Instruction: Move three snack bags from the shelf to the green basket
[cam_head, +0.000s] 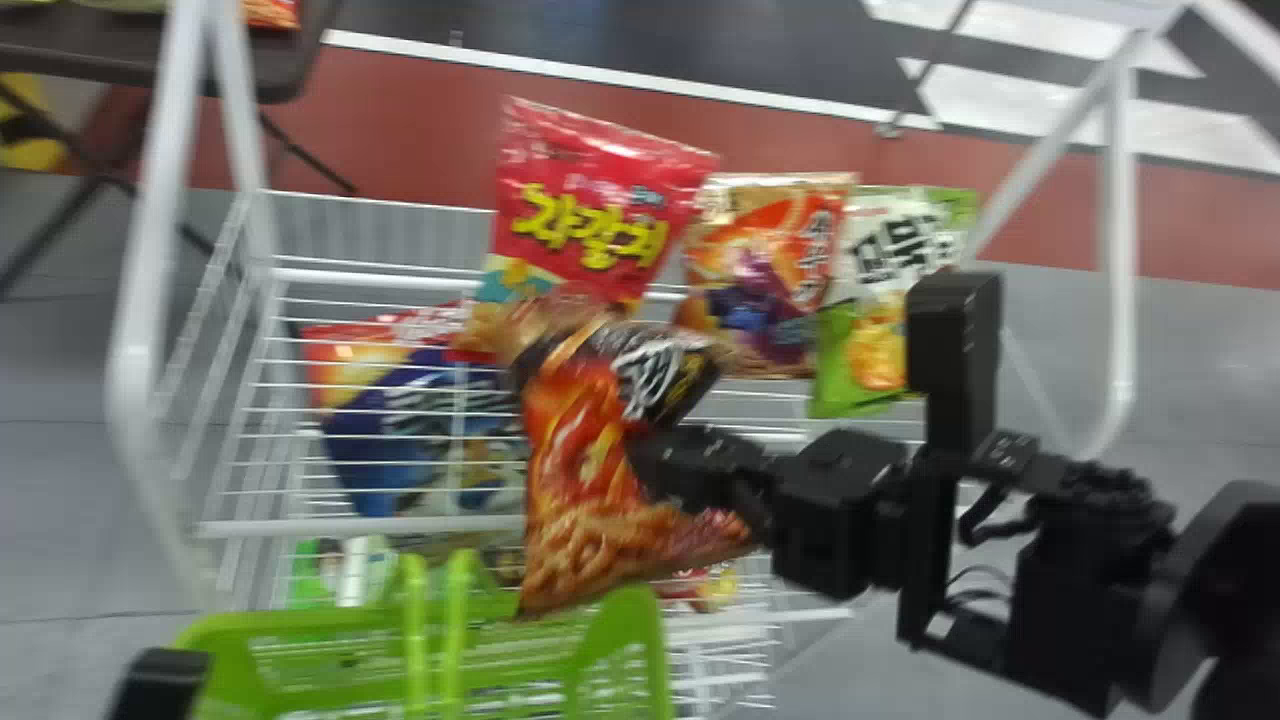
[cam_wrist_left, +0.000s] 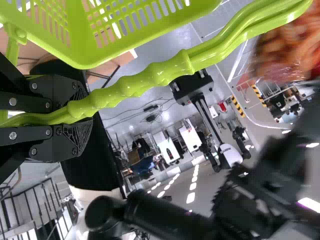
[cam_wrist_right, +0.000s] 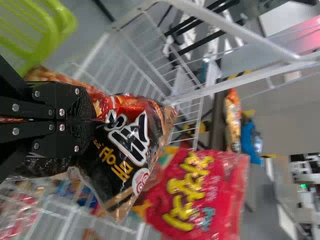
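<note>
My right gripper (cam_head: 655, 462) is shut on the black and orange snack bag (cam_head: 590, 465), which hangs tilted above the green basket's (cam_head: 300, 625) far rim. In the right wrist view, that gripper (cam_wrist_right: 92, 119) pinches the crumpled black and red bag (cam_wrist_right: 132, 145). Part of my left gripper (cam_head: 165, 680) shows at the head view's bottom left corner. The left wrist view has this gripper (cam_wrist_left: 75, 116) clamped on the basket's green handle (cam_wrist_left: 130, 91). On the white wire shelf (cam_head: 370, 280) stand a red bag (cam_head: 600, 205), an orange bag (cam_head: 765, 270) and a green and white bag (cam_head: 885, 290).
A blue and red bag (cam_head: 430, 425) lies in the wire rack, left of the held bag. White frame posts rise at both sides of the rack, the left one (cam_head: 140, 300) near the basket. A dark table (cam_head: 90, 45) stands at the back left.
</note>
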